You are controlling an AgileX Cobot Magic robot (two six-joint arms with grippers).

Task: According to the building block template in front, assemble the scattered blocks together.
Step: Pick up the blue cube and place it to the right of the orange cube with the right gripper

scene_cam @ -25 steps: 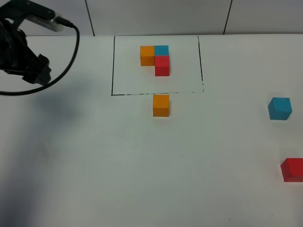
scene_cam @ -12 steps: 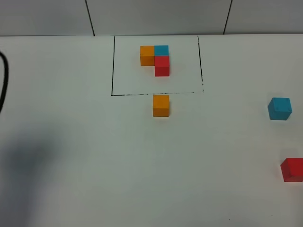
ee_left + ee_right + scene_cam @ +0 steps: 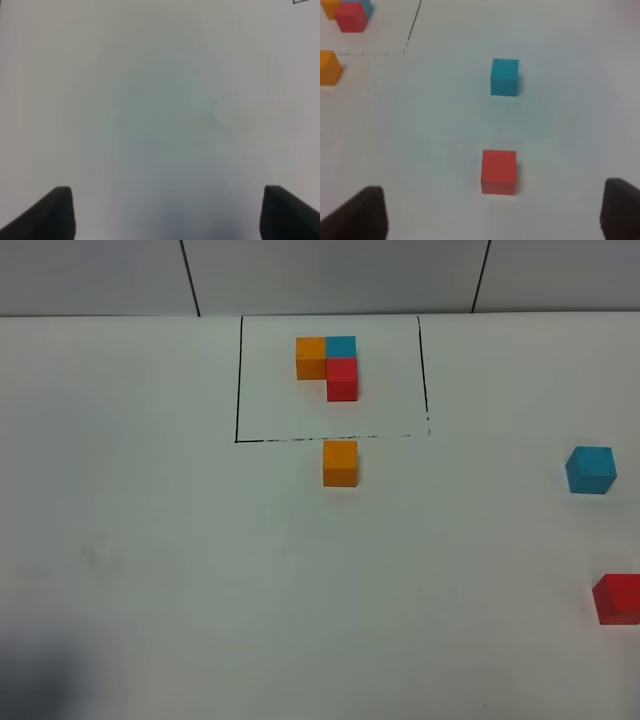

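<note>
Both my left gripper (image 3: 167,215) and right gripper (image 3: 492,215) gape empty, and the red cube (image 3: 498,171), lying loose near the cyan cube (image 3: 504,76) well right of the template (image 3: 328,365), looks light and rigid, so I'd pinch two opposite flat faces.

In the high view the loose red cube (image 3: 617,600) at the right edge is cut off, so its far side lies out of frame. A soft dark shadow (image 3: 30,680) in the lower left corner runs off the picture with blurred borders. The left wrist view is hazy throughout: the left gripper (image 3: 167,212) shows only two dark fingertips (image 3: 52,215) clipped by the frame's edge, and a sliver of black line (image 3: 305,1) sits cropped in a corner. In the right wrist view the right gripper (image 3: 492,212) likewise shows only blurred, clipped tips. The template (image 3: 351,16) and the loose orange cube (image 3: 329,67) are both cut by the frame's edges.
</note>
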